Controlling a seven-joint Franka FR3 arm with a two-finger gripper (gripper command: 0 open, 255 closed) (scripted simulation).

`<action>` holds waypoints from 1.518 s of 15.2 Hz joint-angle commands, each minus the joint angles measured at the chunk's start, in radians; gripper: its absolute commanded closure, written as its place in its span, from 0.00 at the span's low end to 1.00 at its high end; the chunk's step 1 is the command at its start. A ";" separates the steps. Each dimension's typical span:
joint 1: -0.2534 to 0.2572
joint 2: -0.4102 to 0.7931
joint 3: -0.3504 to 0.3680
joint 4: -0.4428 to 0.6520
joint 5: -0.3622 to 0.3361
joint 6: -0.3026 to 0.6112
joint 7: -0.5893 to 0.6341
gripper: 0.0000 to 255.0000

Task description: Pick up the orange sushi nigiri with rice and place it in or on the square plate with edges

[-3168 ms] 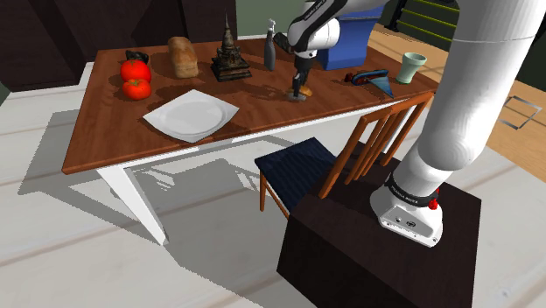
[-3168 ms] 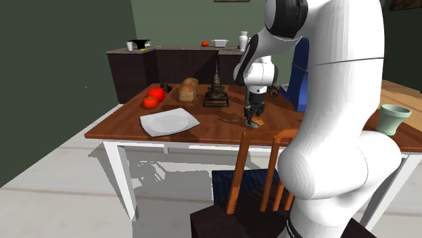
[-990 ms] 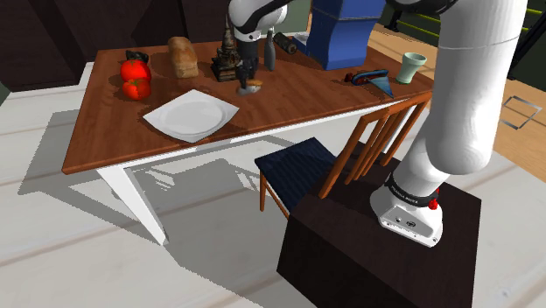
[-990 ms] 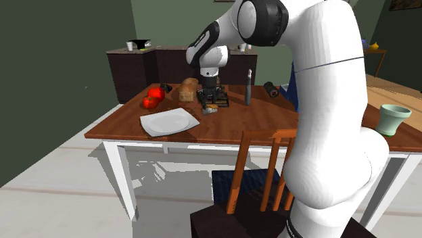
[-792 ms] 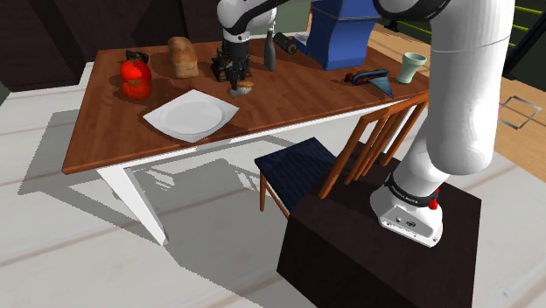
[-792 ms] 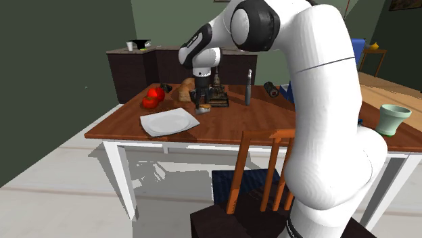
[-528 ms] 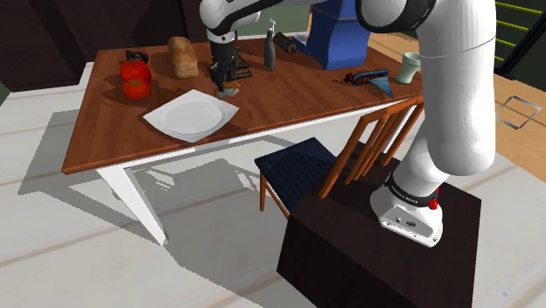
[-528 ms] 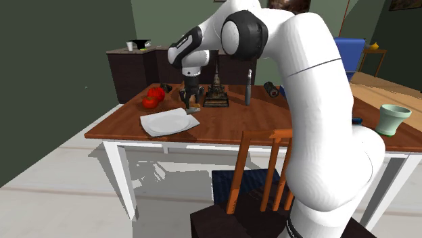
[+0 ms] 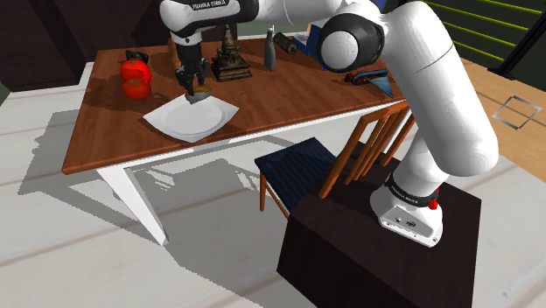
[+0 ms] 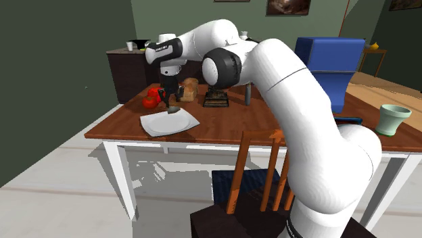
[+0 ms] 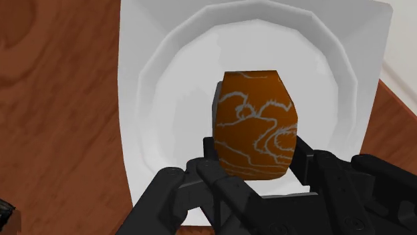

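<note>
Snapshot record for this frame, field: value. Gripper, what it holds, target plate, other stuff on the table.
gripper: black two-finger gripper, shut on orange nigiri with white marbling
position: nigiri over the round well of the white square plate; contact with it cannot be told
surface: brown wooden table
nearby: red tomatoes, dark tower figurine, dark bottle
status: nigiri not yet released

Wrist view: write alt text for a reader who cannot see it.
The black gripper clasps an orange nigiri marked with pale marbled lines, directly over the round well of a white square plate. The plate lies on a brown table.
</note>
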 commanded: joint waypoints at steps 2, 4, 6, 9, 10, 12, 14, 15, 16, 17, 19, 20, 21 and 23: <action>0.011 0.174 0.009 0.293 0.000 -0.119 0.038 1.00; 0.013 0.163 0.009 0.247 0.000 -0.083 0.037 1.00; 0.015 0.158 0.009 0.211 0.001 -0.053 0.035 1.00; 0.017 0.157 0.009 0.168 0.001 -0.011 0.033 1.00; 0.017 0.157 0.009 0.156 0.002 0.002 0.033 1.00; 0.018 0.161 0.009 0.135 0.002 0.026 0.032 1.00; 0.019 0.165 0.009 0.116 0.003 0.049 0.031 1.00; 0.019 0.167 0.009 0.111 0.003 0.056 0.031 1.00; 0.019 0.168 0.009 0.112 0.003 0.056 0.031 1.00; 0.019 0.168 0.009 0.112 0.003 0.055 0.031 1.00; 0.019 0.168 0.009 0.112 0.003 0.055 0.031 1.00; 0.019 0.168 0.009 0.112 0.003 0.055 0.031 1.00; 0.019 0.168 0.009 0.113 0.003 0.055 0.031 1.00; 0.020 0.167 0.009 0.109 0.003 0.057 0.032 0.00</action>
